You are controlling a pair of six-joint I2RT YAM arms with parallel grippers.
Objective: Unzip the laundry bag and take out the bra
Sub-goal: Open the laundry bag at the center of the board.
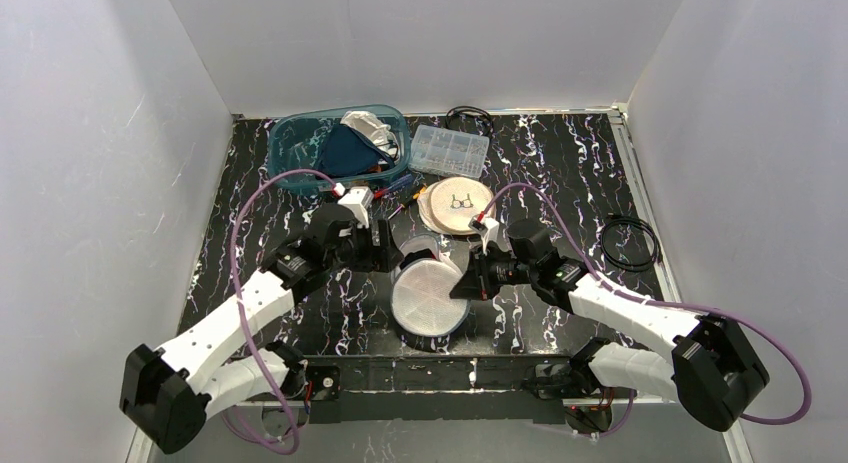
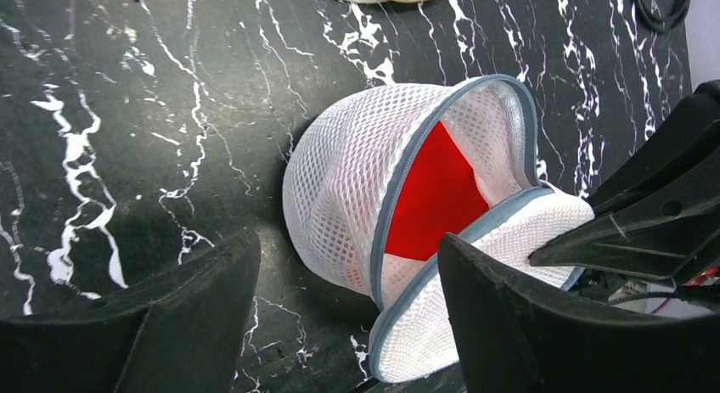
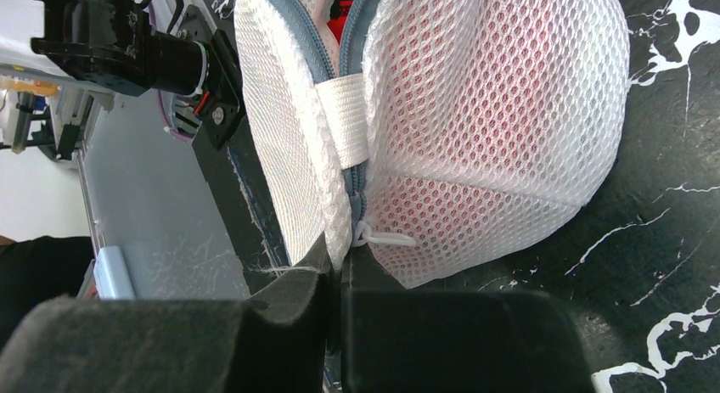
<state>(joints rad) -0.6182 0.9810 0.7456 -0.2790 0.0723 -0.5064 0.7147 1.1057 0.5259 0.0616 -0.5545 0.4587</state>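
Pinching the mesh rim beside the zip, the right gripper (image 3: 340, 278) is closed tight on the laundry bag (image 3: 501, 113), propping its flap apart. Jaws of the left gripper (image 2: 348, 249) stand wide and empty, with the bag's mouth between them. The red bra (image 2: 433, 198) lies just inside, ahead of the fingers. Both items look light, soft and floppy; a fold of red cloth seems the best hold. Beyond lie the glossy marbled table (image 2: 127, 87) and white walls (image 1: 430, 43).
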